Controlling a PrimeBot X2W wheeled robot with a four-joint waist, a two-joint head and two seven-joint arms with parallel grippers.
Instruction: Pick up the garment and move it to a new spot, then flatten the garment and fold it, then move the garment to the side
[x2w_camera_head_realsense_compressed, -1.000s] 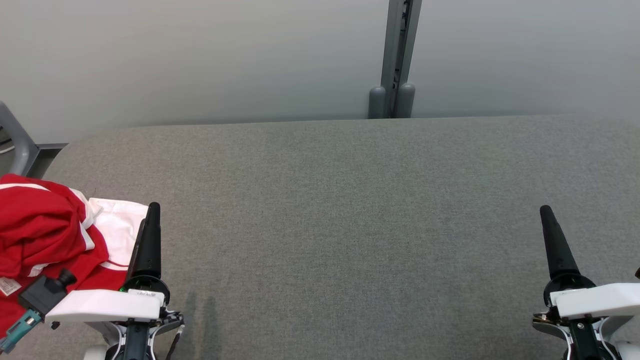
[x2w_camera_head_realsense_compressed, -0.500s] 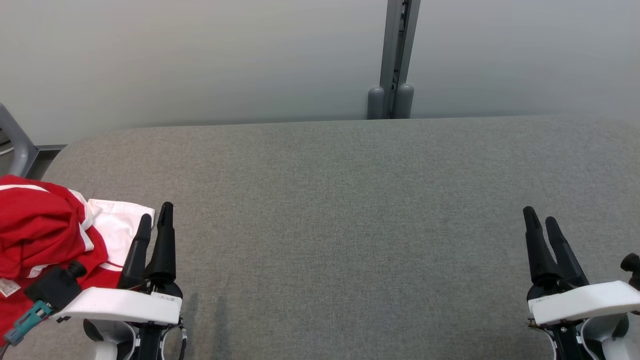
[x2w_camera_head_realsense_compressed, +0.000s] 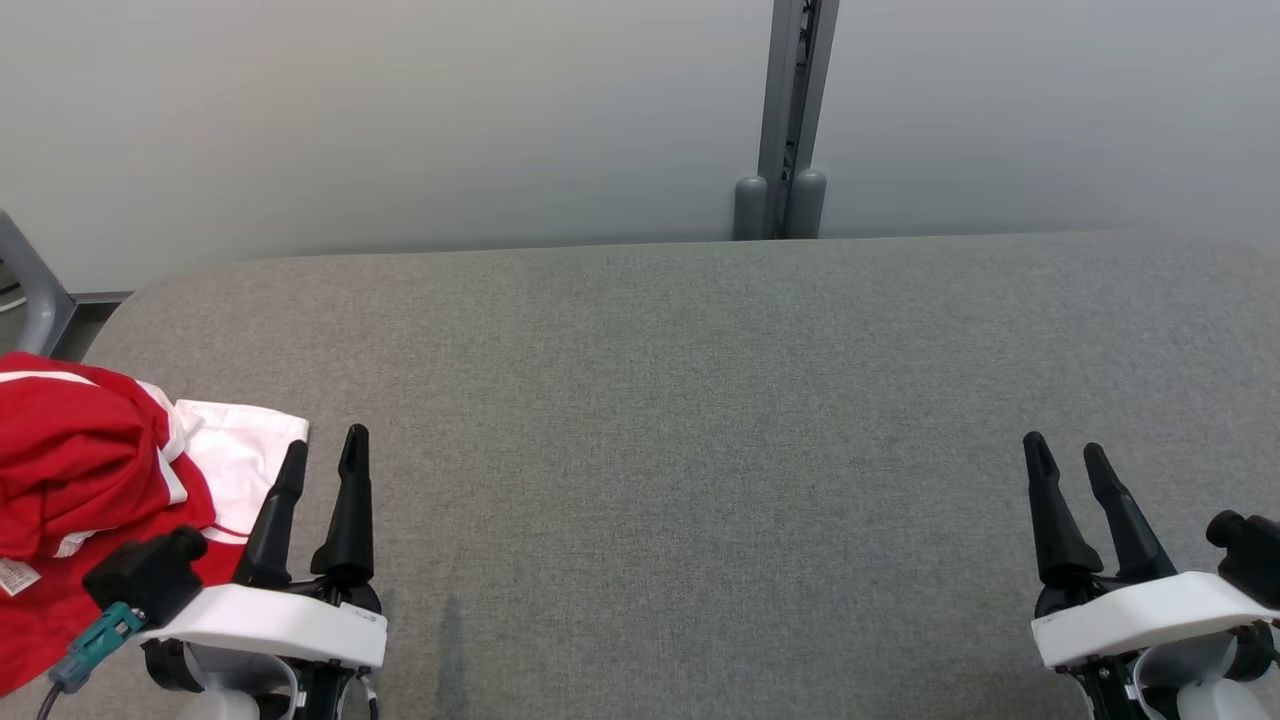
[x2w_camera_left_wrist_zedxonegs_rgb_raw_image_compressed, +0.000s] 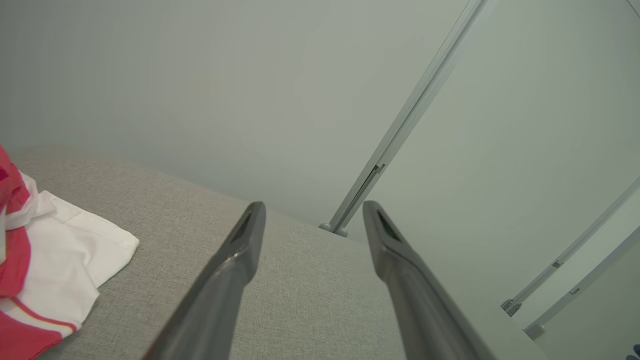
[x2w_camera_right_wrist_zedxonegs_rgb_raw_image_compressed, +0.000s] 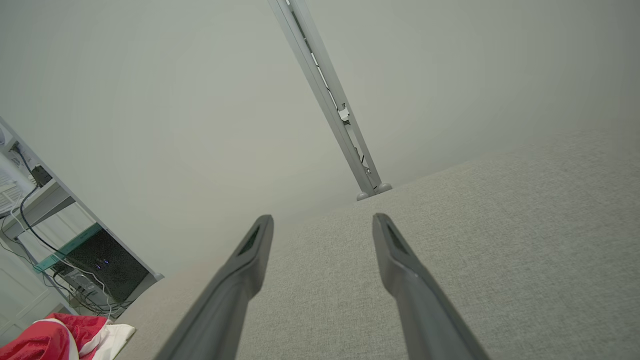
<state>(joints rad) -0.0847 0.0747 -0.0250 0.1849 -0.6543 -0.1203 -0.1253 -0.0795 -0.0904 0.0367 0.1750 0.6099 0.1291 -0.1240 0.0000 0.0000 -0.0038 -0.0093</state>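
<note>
crumpled red-and-white cloth garment (x2w_camera_head_realsense_compressed: 90, 470) lies bunched at the left end of the grey fabric desk (x2w_camera_head_realsense_compressed: 700, 400). left tool (x2w_camera_head_realsense_compressed: 326, 445), fingers apart, hangs there too, seemingly poised to grab. right tool (x2w_camera_head_realsense_compressed: 1063, 447), likewise apart, idles at the right end.

A grey fabric table (x2w_camera_head_realsense_compressed: 700, 420) stood before a plain pale wall (x2w_camera_head_realsense_compressed: 400, 120). A metal post (x2w_camera_head_realsense_compressed: 795, 90) rose behind it, and a shelf (x2w_camera_right_wrist_zedxonegs_rgb_raw_image_compressed: 50, 200) stood aside.
</note>
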